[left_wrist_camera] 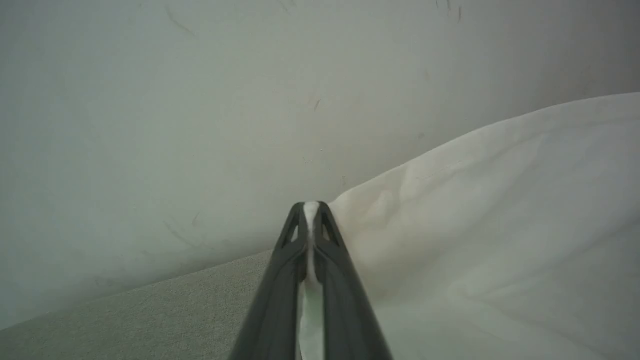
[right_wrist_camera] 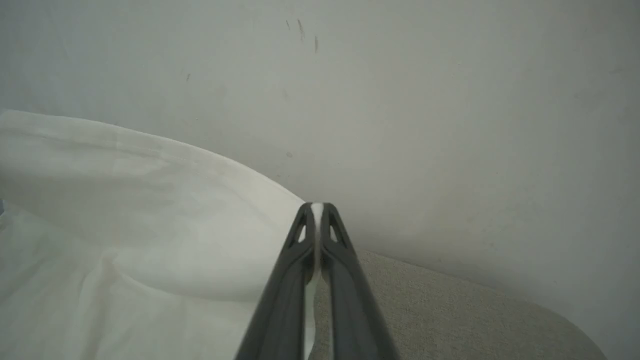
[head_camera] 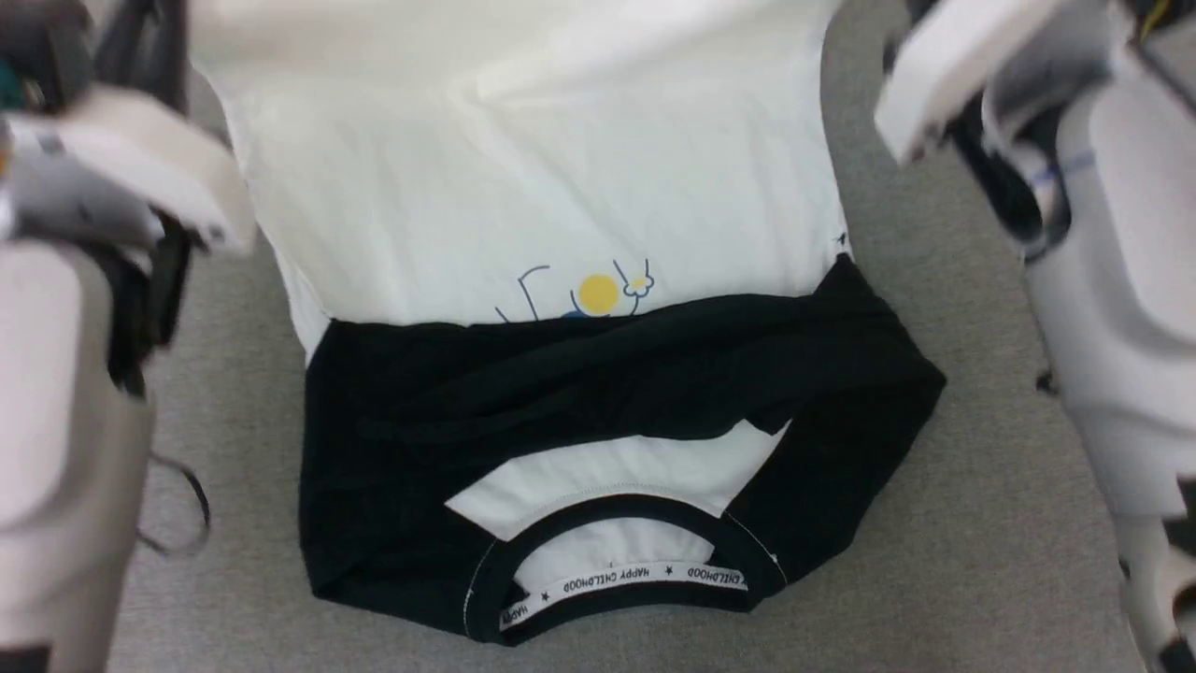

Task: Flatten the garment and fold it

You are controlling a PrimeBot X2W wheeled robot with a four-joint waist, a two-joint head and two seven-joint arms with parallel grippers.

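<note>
In the centre of my head view the garment [head_camera: 561, 187] lies on the grey mat [head_camera: 981, 523], collar [head_camera: 607, 519] nearest. Its black sleeves [head_camera: 579, 383] are folded across the chest and the white body runs toward 12. My left pincer [left_wrist_camera: 311, 207] and right pincer [right_wrist_camera: 316, 207] each clamp its white edge.

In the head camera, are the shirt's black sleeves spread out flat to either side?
No, the black sleeves lie folded inward across the front of the garment, overlapping and covering the lower edge of the chest graphic.
</note>
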